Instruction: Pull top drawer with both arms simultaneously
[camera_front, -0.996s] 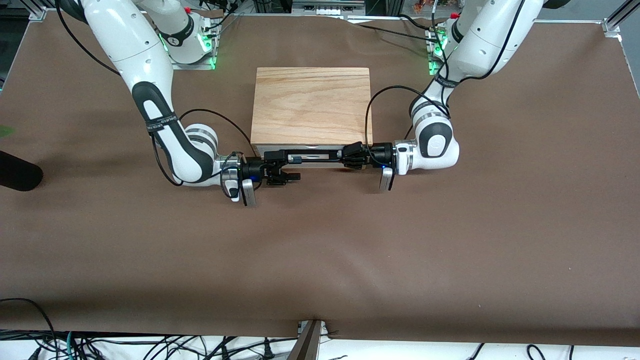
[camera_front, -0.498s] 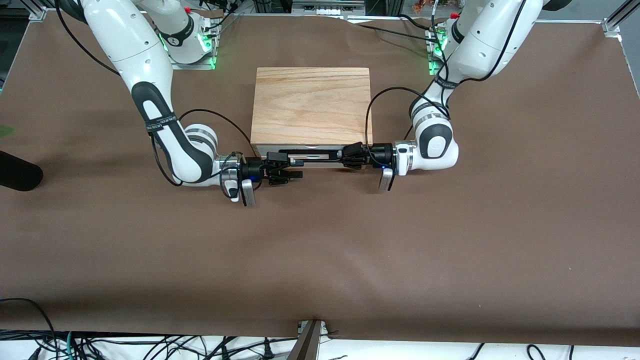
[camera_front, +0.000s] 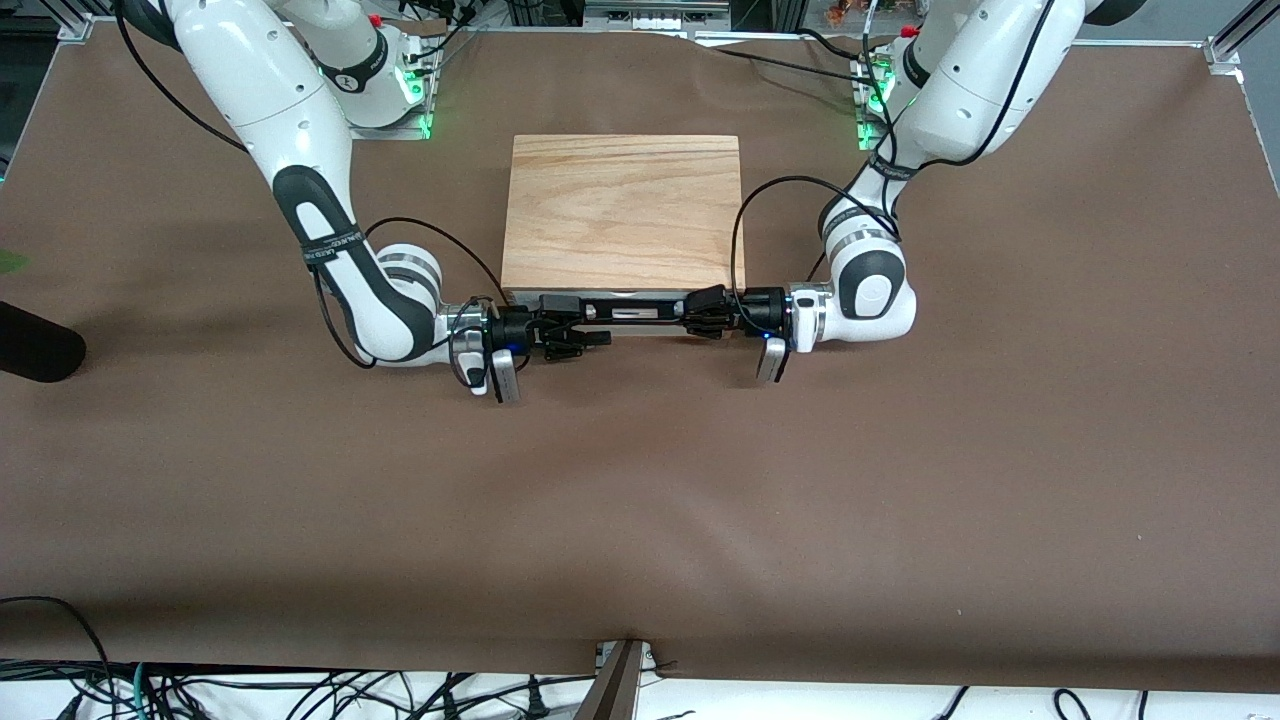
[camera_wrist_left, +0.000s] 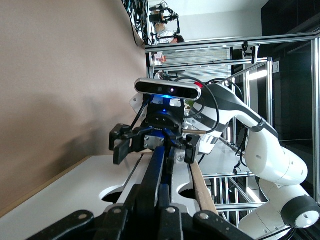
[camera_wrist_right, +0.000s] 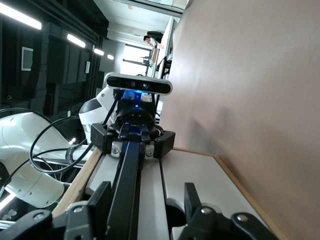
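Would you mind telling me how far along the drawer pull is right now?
Done: the left gripper looks shut on the handle of the top drawer. In hand: the right gripper sits open around the handle's other end, not yet clamped. Left: closing it and pulling, since the drawer barely shows beneath the cabinet top.

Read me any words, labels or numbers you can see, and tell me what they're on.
Right arm's black strap: white lettering, too small to read.
Left arm's black strap: white lettering, too small to read.
Wood-grain cabinet top, black bar handle: no text.
Nothing legible anywhere.
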